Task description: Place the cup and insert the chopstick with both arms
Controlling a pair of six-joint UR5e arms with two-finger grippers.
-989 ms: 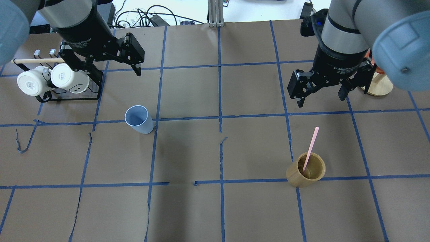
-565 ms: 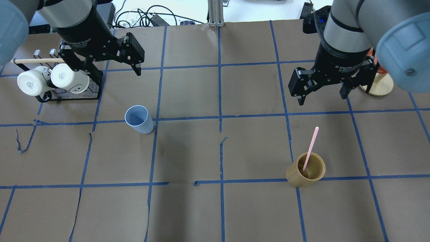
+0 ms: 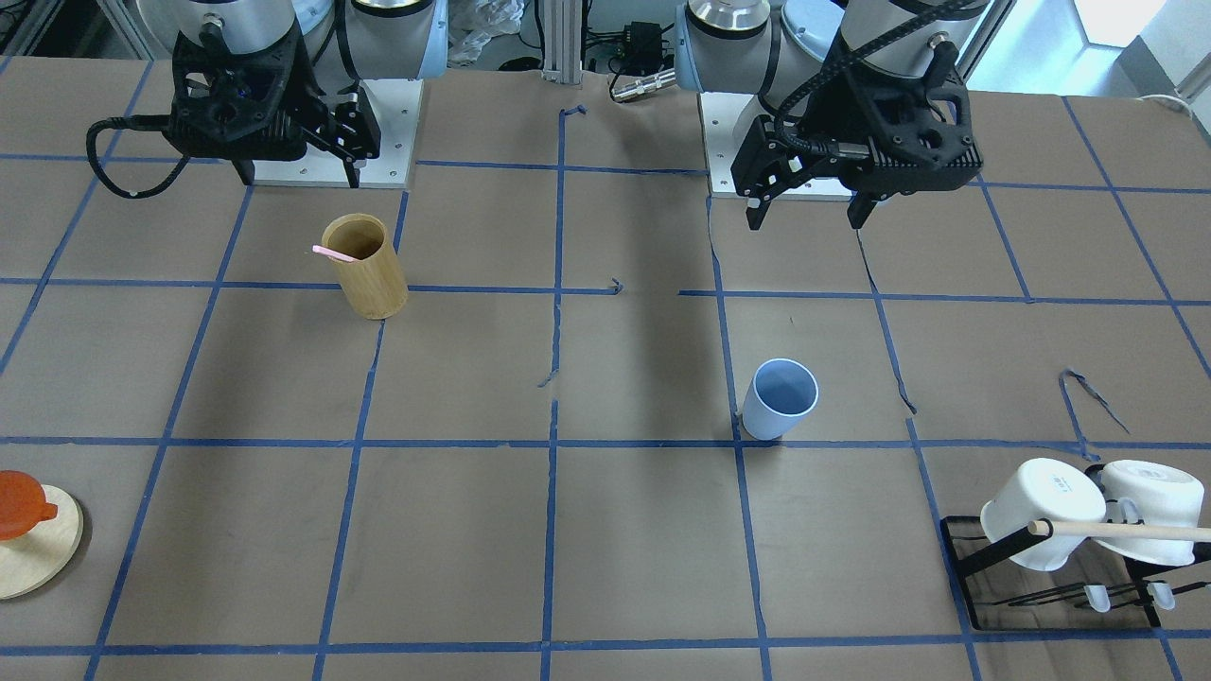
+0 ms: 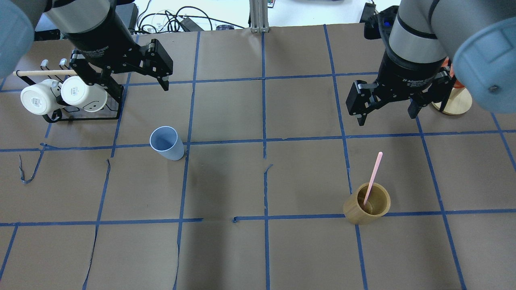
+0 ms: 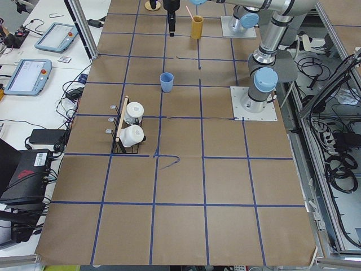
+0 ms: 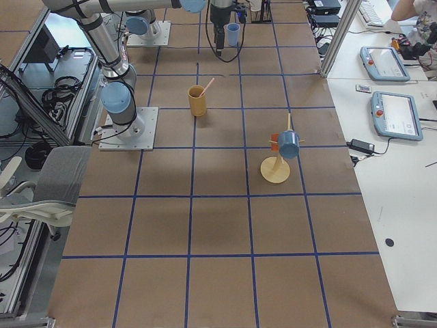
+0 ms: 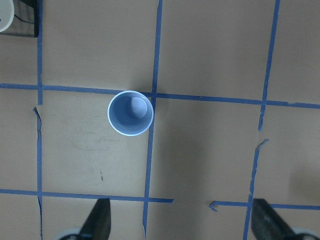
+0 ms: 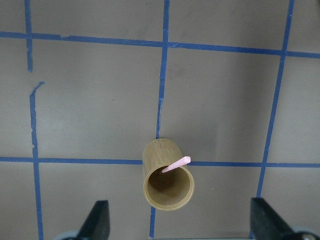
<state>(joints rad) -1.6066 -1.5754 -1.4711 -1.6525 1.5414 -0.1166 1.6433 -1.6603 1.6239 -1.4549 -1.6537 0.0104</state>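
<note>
Two grippers, both empty. Far left: wire rack (image 4: 117, 96) with white mugs (image 4: 82, 93), not task items.

Left gripper (image 3: 809, 216) hangs high over the table (image 4: 225, 181), jaws spread wide with nothing between them. Its wrist view looks down on the blue cup (image 4: 166, 143).

That cup stands upright, mouth up, left of centre beside a tape crossing, touched by nothing.

Right of centre and nearer the robot's base, the bamboo cup (image 4: 367, 209) stands upright. The pink chopstick (image 4: 374, 175) leans in it, its top end poking out past the rim.

Right gripper (image 4: 387, 117) hovers high, jaws wide apart and holding nothing, with the bamboo cup below in its wrist view. Wooden stand (image 4: 453, 102) sits far right.

Step in hand is probably the right arm fetching the chopstick for the blue cup, but the layout doesn't settle it.

To do it well:
- Descend over the exposed upper end with a finger on either side of the thin stick.
- Pinch clear above the rim so the pads miss the bamboo wall.
- Lift along the lean so the cup doesn't tip.
- The left arm should steady the blue cup by its wall and leave the mouth free.
</note>
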